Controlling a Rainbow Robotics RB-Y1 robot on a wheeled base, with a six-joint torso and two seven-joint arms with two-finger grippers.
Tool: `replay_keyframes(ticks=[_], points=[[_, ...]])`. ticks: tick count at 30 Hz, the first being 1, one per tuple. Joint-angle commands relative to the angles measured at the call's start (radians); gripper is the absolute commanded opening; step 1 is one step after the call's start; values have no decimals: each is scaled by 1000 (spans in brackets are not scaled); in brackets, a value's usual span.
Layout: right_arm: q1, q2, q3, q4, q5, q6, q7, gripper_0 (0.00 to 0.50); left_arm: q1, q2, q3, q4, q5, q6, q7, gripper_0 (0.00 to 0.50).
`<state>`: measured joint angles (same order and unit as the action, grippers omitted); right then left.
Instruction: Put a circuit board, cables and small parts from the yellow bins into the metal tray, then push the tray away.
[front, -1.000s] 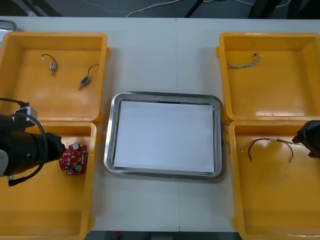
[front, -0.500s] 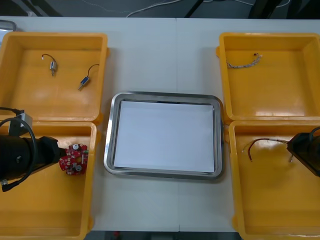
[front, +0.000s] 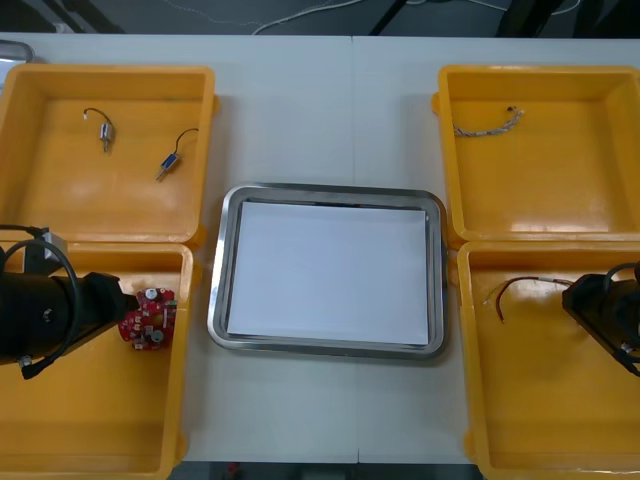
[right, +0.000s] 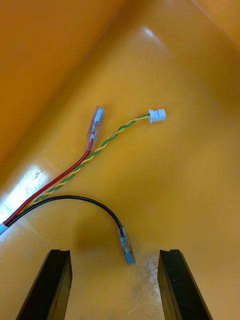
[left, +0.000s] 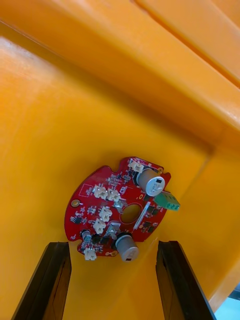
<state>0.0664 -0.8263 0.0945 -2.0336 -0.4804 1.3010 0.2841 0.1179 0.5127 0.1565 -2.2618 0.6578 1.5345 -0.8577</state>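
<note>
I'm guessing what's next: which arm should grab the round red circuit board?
Left. The left gripper is open at the round red circuit board in its yellow bin; the right gripper hangs over thin black and red cables opposite.

Light table (front: 330, 100) (seam down its middle), white cord (front: 300, 12) beyond
</note>
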Motion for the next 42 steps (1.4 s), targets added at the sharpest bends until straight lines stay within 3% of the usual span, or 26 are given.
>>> replay_keyframes(ticks=[1, 31, 32, 33, 35, 36, 42], points=[[20, 13, 7, -20, 14, 1, -23, 500, 17, -14, -32, -7, -72, -17, 88, 500], [-30, 16, 31, 82, 6, -45, 1, 500, 16, -19, -173, -5, -181, -13, 536, 500], [-30, 16, 31, 82, 5, -43, 1, 471, 17, -22, -178, -7, -187, -13, 549, 500], [-31, 15, 31, 82, 2, -45, 1, 358, 16, -23, -187, -5, -201, -7, 568, 500], [-33, 15, 31, 82, -3, -43, 1, 52, 16, -23, -204, -5, -225, -2, 609, 500], [-33, 16, 31, 82, -6, -43, 1, 5, 16, -23, -212, -5, -230, -2, 628, 500], [-46, 16, 31, 82, -17, -25, 6, 0, 16, -26, -227, -7, -253, -1, 706, 500]])
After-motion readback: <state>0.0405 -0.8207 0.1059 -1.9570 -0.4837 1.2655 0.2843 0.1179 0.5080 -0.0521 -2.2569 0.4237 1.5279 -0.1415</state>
